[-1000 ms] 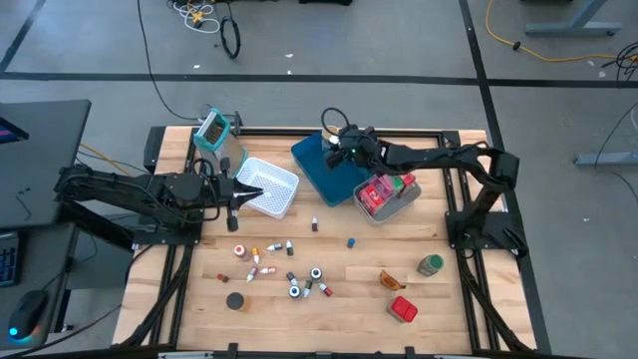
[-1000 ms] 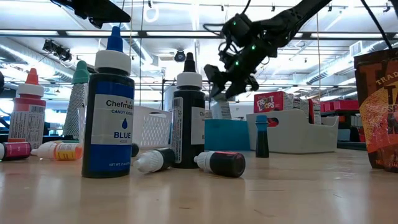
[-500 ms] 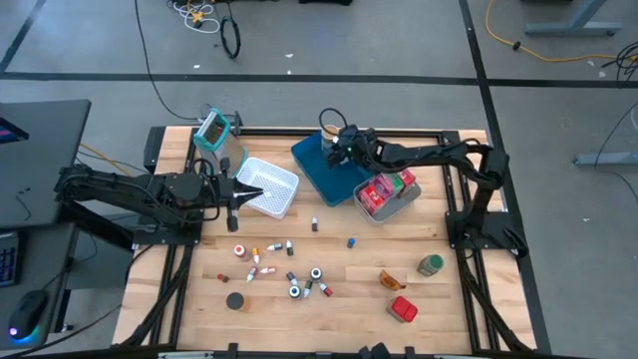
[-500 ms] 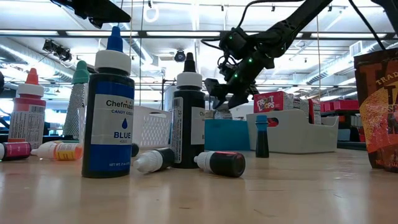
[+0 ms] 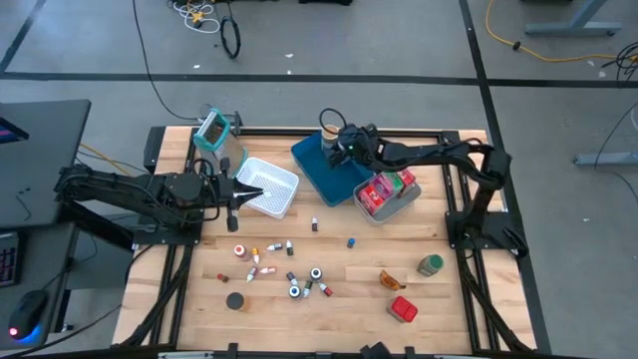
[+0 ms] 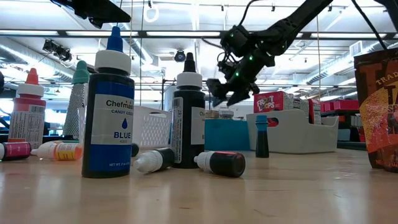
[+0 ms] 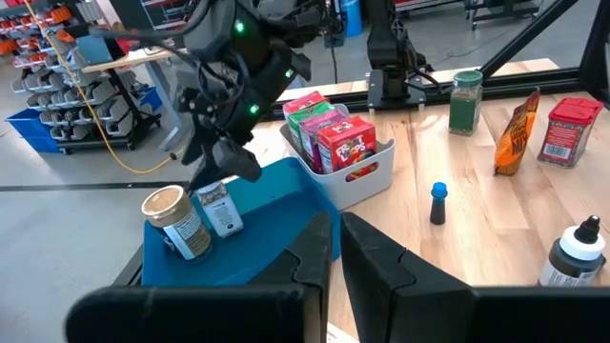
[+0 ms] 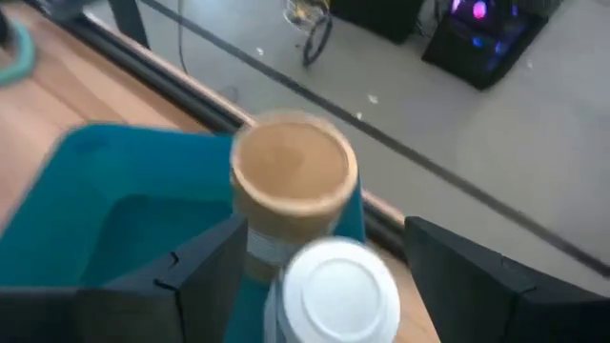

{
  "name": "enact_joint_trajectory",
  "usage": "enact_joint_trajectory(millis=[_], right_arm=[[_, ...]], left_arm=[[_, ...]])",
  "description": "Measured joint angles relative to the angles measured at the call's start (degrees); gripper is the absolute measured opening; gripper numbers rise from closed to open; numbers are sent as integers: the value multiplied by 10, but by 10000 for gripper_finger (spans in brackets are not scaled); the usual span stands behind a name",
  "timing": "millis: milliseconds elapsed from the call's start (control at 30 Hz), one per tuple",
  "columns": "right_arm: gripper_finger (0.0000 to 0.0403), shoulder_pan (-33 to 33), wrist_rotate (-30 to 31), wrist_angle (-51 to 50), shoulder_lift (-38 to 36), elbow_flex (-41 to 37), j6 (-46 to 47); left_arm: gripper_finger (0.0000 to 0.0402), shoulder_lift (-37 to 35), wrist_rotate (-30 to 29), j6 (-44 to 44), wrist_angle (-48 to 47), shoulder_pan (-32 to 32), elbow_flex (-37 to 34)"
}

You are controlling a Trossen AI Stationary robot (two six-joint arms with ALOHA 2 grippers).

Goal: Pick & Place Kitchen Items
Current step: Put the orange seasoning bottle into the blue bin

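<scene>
Wooden table (image 5: 339, 249) holds a blue tray (image 5: 317, 172); right hand (image 8: 319, 250) spread above two jars (image 7: 178, 222), left hand (image 7: 336, 250) pressed together.

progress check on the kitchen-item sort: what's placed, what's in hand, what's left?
Done: two jars stand in the blue tray; packets fill the grey bin. In hand: nothing; the right gripper hangs open over the tray, above the jars. The left gripper waits shut at the white basket. Left: small bottles, a tin and other items on the table.
</scene>
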Motion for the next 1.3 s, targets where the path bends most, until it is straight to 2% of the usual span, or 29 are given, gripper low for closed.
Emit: enact_joint_trajectory(millis=[67,200,433,533,633,767,867,1133,1300], right_arm=[[288,6,-3,0,-13,0,-7],[282,25,-50,0,-50,0,-10],[274,69,-151,-4,-118,0,10],[274,92,-197,-21,-140,0,6],[274,126,-230,-43,-156,0,-24],[274,182,-236,-61,-162,0,-66],[274,227,-236,-67,-162,0,-96],[274,312,-236,-92,-162,0,-153],[274,340,-235,-93,-162,0,-170]], left_arm=[[33,0,0,0,0,0,0],[33,0,0,-8,0,0,0],[33,0,2,-111,-3,0,0],[33,0,18,-116,-4,0,0],[34,0,58,-86,-6,0,0],[45,11,147,-79,2,0,0],[60,34,190,-79,13,-2,0],[110,128,186,-44,89,-55,0],[133,150,177,-27,105,-109,10]])
